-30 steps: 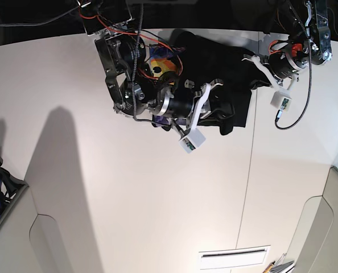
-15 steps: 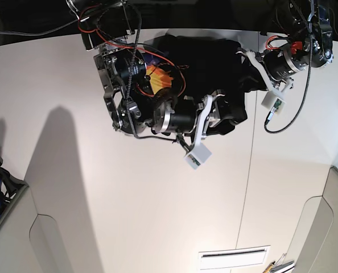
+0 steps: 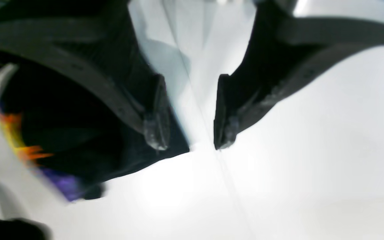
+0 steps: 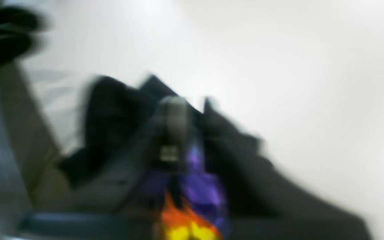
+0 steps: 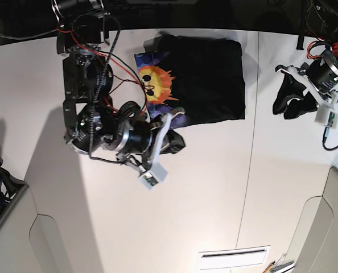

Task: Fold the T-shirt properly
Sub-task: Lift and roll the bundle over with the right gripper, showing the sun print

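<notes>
A: Where is the T-shirt (image 5: pixel 206 77)?

B: It lies folded into a compact dark block near the far edge of the white tabletop (image 5: pixel 186 216), black side up over most of it. Along its left edge in the base view the printed side shows: an orange-yellow smiley sun on a purple-blue patch.

A: And the left hand (image 5: pixel 290 101)?

B: It hangs over bare tabletop, well apart from the shirt on the base view's right. Its wrist camera shows the two dark fingers (image 3: pixel 155 116) spread with nothing between them, the shirt's edge just beside one.

A: The right hand (image 5: pixel 176 147)?

B: It sits at the shirt's near left corner. Its wrist view is badly blurred, but the tips appear slightly apart; whether cloth is pinched, I cannot tell.
</notes>
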You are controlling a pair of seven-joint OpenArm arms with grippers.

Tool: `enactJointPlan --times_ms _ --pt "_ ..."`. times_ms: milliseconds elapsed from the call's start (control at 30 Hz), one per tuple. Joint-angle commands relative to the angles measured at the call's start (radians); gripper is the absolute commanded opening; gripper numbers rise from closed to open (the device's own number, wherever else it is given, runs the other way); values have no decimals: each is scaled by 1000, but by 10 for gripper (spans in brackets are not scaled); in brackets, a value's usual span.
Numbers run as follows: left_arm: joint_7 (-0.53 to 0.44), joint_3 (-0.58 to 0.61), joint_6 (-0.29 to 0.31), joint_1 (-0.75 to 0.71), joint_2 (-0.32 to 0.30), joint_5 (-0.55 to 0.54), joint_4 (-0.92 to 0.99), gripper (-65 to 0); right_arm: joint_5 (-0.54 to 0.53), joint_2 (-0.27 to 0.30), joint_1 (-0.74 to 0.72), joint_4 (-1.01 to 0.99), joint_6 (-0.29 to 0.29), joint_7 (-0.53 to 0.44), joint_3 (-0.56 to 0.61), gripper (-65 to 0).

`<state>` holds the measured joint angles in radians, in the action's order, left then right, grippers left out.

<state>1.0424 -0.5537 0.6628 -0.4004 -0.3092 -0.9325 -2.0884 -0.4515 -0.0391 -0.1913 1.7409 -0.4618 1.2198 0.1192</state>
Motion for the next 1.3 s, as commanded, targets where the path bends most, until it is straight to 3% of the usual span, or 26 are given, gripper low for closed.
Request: enactJointPlan --times_ms 0,133,300,400,567,700,800,900,1000,1133,1267 --pt "-1 -4 21 1 -5 -37 -23 -394 -16 4 -2 16 6 -18 -21 -650" --pt "13 -4 34 -2 8 -63 -26 -401 -47 14 89 16 24 -19 -84 -650" --pt "13 -4 34 -2 16 -58 -26 -401 -56 5 227 16 10 -82 -6 -650" --pt "13 -4 34 -2 15 -48 -26 -401 28 0 266 16 43 -136 107 -650" --pt "14 -4 34 -2 16 -43 -26 -401 204 -47 264 16 125 -137 314 -650" --pt "27 -4 33 -5 15 -44 -26 -401 415 -63 246 16 243 -155 402 -650" --pt "61 -4 32 -5 15 -71 -26 -405 496 -62 212 16 287 -154 403 -650" --pt "113 -4 35 -29 16 -165 -26 -484 541 -61 188 16 332 -156 396 -650" --pt "164 -2 35 -55 15 -242 -26 -501 541 -60 171 16 354 -163 386 -650" --pt "175 -2 35 -55 15 -237 -26 -501 567 -61 142 16 354 -169 352 -650" --pt "222 -2 35 -58 15 -149 -26 -502 562 -61 119 18 354 -161 303 -650"
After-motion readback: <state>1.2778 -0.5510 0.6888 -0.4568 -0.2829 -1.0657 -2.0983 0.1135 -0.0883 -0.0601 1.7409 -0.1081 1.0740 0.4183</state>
